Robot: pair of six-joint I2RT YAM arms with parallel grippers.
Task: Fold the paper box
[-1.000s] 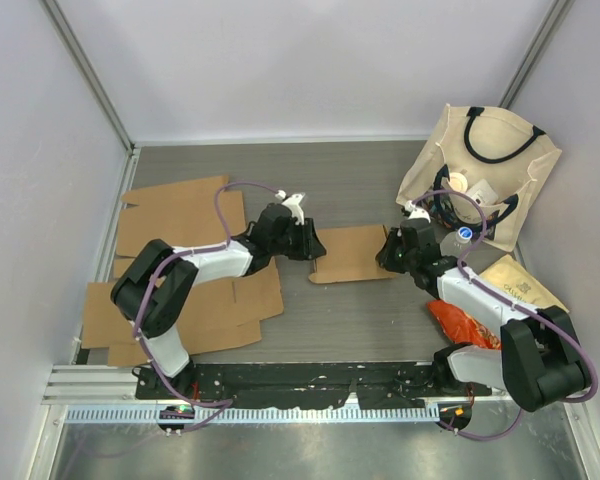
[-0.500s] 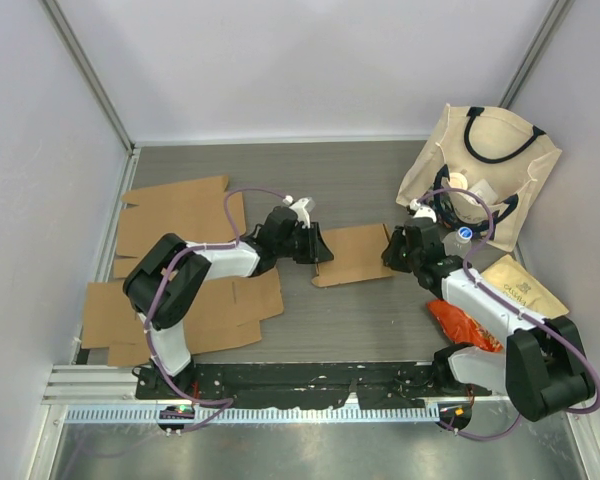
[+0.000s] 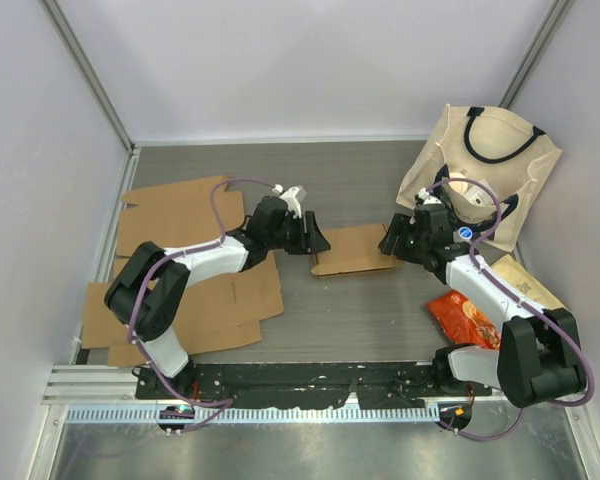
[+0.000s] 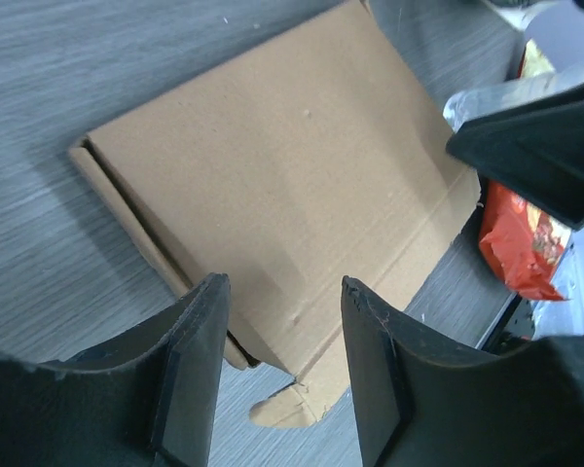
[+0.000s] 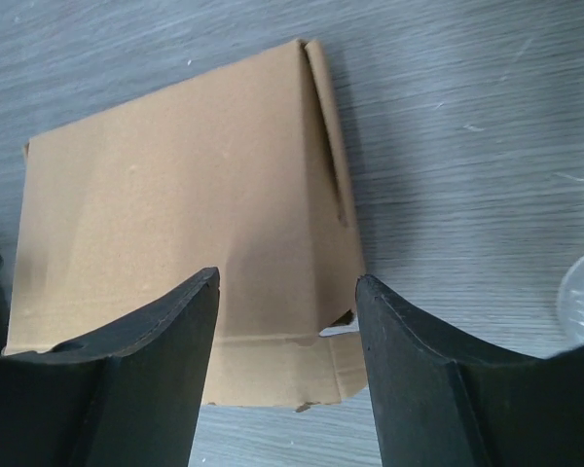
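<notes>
The paper box is a brown cardboard piece, partly folded, lying low on the grey table between the two arms. My left gripper is at its left end, and its jaws stand open over that edge with nothing between them. In the left wrist view the box shows a loose tab near the fingers. My right gripper hangs at the box's right end, also open. In the right wrist view the box has a raised side flap and lies free of both fingers.
Flat cardboard sheets and more cardboard lie at the left. A canvas tote bag sits at the back right, with a red snack packet and a tan paper pouch near the right arm. Grey walls enclose the table.
Both grippers' jaws have widened and no longer pinch the box's ends. The right gripper has drawn back a little towards the tote bag. The box has shifted slightly.
</notes>
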